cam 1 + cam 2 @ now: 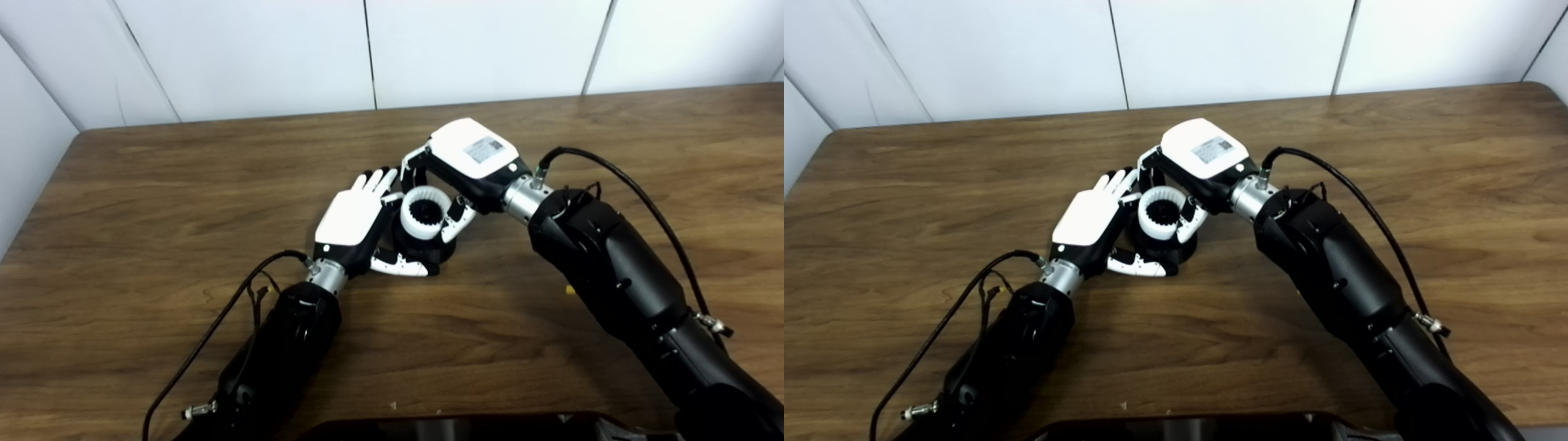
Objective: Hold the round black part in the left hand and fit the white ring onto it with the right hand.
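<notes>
- Evidently the fitting step is under way: the white ring [424, 213] sits on top of the round black part [429, 248], which rests on the table [153, 202] near its middle, well away from every edge.
- Left hand [355, 223] lies against the part's left side, thumb curled under its near edge, fingers [376, 180] stretched almost straight past it; it braces rather than fully grasps.
- Right hand [1191, 162] arches over from the far side, its fingers closed on the ring's rim.
- Whether the ring is fully seated cannot be told.
- Next move, as I judge it: press the ring straight down, perhaps with a slight twist so its teeth mesh, while the left hand steadies the base.
- Ring: hard-looking matte white, inner wall ribbed with fine teeth around a dark toothed core. Part: dull black, squat, cylindrical. Table: dark wood grain, smooth.
</notes>
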Controlling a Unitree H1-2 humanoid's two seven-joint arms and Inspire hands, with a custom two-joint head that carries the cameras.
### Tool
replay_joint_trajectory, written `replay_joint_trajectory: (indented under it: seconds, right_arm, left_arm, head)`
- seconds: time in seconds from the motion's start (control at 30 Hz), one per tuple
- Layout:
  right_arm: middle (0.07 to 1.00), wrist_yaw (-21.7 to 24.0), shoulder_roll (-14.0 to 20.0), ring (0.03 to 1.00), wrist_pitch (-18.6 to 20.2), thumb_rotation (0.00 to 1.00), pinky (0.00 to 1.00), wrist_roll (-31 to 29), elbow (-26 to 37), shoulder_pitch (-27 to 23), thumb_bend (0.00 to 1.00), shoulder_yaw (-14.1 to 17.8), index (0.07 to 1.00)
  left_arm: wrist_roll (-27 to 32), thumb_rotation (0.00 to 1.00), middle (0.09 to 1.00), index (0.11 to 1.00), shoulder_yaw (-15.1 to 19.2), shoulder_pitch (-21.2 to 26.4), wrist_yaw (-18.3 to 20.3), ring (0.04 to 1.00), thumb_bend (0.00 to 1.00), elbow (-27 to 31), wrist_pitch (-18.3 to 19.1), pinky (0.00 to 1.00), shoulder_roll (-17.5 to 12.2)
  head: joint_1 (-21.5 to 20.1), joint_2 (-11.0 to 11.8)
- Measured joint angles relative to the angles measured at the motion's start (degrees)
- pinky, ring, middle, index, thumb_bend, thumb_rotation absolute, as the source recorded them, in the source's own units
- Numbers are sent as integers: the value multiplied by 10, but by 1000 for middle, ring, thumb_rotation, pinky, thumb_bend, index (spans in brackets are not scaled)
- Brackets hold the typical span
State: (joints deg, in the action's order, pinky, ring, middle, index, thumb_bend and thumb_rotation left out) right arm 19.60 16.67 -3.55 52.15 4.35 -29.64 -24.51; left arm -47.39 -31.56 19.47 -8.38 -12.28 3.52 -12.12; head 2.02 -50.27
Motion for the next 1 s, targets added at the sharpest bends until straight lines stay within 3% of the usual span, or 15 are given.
replay_joint_trajectory:
  seconds: [0.03, 0.07, 0.13, 0.23, 0.43, 1.0]
  right_arm:
    - [477, 1, 0, 669, 0, 9, 793, 0, 0, 0, 527, 0, 510]
    - [531, 3, 1, 679, 0, 138, 801, 0, 0, 0, 714, -1, 585]
    - [606, 9, 2, 693, 3, 282, 818, 0, 1, -2, 882, -3, 675]
    - [692, 45, 9, 715, 15, 373, 831, 10, 4, -8, 956, -9, 745]
    - [778, 97, 23, 753, 39, 409, 841, 13, 12, -10, 996, -10, 787]
    - [849, 109, 22, 795, 51, 405, 846, 4, 30, 6, 1000, -1, 864]
  left_arm:
    - [0, 466, 1000, 661, 0, 0, 0, 1000, 1000, 0, 0, 1000, 0]
    - [0, 467, 1000, 661, 0, 0, 0, 1000, 1000, 0, 0, 1000, 0]
    - [0, 469, 1000, 661, 0, 0, 0, 1000, 1000, 0, 0, 1000, 0]
    - [0, 471, 1000, 659, 0, 0, 0, 1000, 1000, 0, -1, 1000, 0]
    - [0, 477, 1000, 660, 0, 0, -1, 1000, 1000, 0, -2, 1000, -1]
    - [0, 466, 1000, 663, 0, 0, -1, 1000, 1000, 0, -2, 1000, -1]
  head:
    - [-2, 1]
    - [-2, 1]
    - [-2, 1]
    - [-2, 1]
    - [-2, -1]
    - [-9, 9]
